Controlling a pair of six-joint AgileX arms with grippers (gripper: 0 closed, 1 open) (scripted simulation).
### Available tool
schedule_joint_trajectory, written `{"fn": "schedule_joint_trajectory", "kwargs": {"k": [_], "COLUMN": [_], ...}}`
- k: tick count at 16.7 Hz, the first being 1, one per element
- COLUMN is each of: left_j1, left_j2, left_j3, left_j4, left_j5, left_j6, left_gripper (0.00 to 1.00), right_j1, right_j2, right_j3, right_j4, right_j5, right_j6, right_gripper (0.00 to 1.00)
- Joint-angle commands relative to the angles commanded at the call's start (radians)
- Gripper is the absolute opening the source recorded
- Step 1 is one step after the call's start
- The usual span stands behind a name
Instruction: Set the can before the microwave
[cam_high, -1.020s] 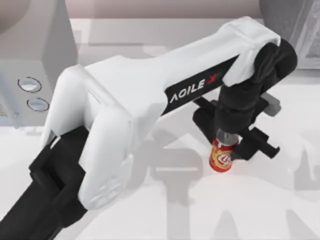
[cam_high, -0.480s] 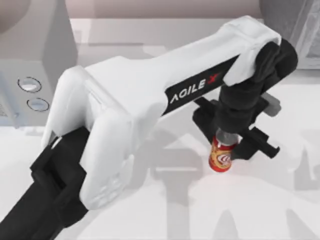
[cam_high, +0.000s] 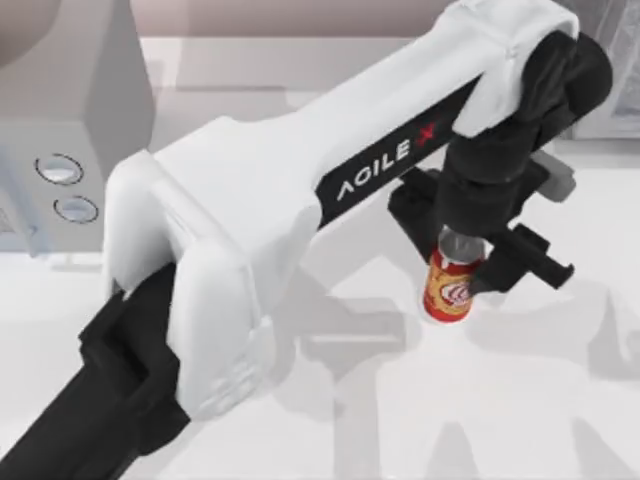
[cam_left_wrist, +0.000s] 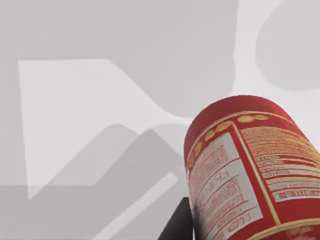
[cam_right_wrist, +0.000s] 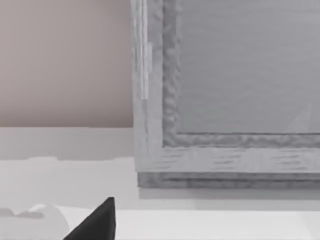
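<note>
Clamped around the can (cam_high: 452, 290), the left gripper (cam_high: 462, 262) of an AgileX arm holds the small red drink can by its upper part, right of the table's (cam_high: 520, 400) middle in the top view. Black fingers (cam_high: 520, 262) flank the silver top, and the can tilts slightly. From the left wrist, the can's (cam_left_wrist: 250, 170) red body with its printed white label looms close over the pale tabletop. At the far left edge stands the microwave (cam_high: 60, 110), two round dials facing forward, well apart from the can. From the right wrist, a speckled grey box (cam_right_wrist: 230, 95) shows.
</note>
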Motion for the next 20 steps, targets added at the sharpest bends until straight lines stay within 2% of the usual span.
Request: {"fn": "schedule_joint_trajectory", "kwargs": {"k": [6,9,14,17,20], "left_j1": [0.0,0.011,0.102,0.219,0.38], "left_j2": [-0.007,-0.063,-0.26,-0.422,-0.598], "left_j3": [-0.009,-0.1,-0.42,-0.671,-0.937], "left_j4": [0.0,-0.001,0.019,0.052,0.096], "left_j5": [0.0,0.006,0.024,0.032,0.035], "left_j6": [0.007,0.053,0.188,0.28,0.366], "left_gripper": [0.0,0.0,0.0,0.0,0.0], "right_j1": [0.0,0.0,0.0,0.0,0.0], "right_j2": [0.0,0.0,0.0,0.0,0.0], "right_j3": [0.0,0.0,0.0,0.0,0.0], "right_j4": [0.0,0.0,0.0,0.0,0.0], "right_j5": [0.0,0.0,0.0,0.0,0.0], "right_j6": [0.0,0.0,0.0,0.0,0.0], "right_gripper": [1.0,1.0,1.0,1.0,1.0]}}
